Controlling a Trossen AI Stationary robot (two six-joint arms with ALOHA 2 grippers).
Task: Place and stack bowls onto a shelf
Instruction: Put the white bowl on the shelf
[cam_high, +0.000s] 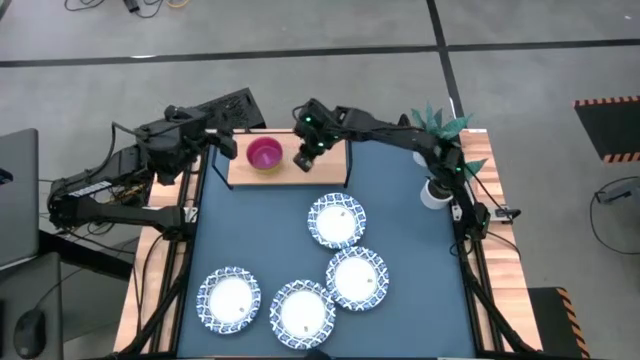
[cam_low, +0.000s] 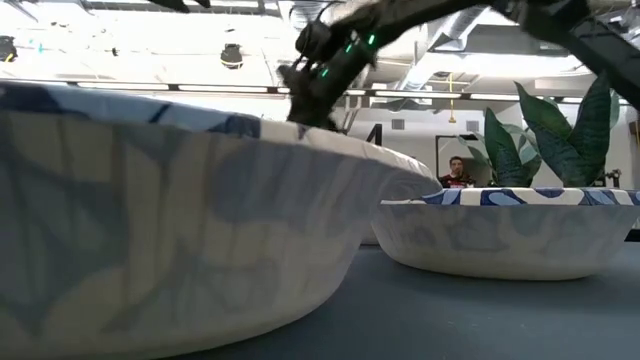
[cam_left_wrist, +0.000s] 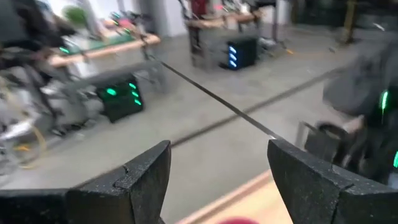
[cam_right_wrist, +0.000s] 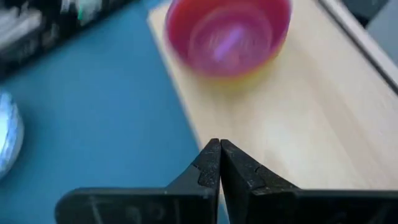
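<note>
While the pink bowl (cam_high: 264, 154) sat on the shelf (cam_high: 330, 165) at the table's far edge, the right gripper (cam_high: 304, 156) hovered just right of it, empty, fingers pressed together. The left gripper (cam_high: 226, 146) waited left of the shelf, spread wide. Four white bowls (cam_high: 337, 221) lay nearer, well apart from both grippers, the right arm likely closest.

I work in what looks like a robotics lab or workshop hall. The floor (cam_high: 330, 30) around my table (cam_high: 400, 240) is bare grey concrete with dark seams and hazard-striped tape (cam_high: 600, 101). Beyond it stand benches (cam_left_wrist: 106, 50) loaded with cables and lit electronics (cam_left_wrist: 121, 99), under an open ceiling (cam_low: 150, 50) of lamps and ducts.
</note>
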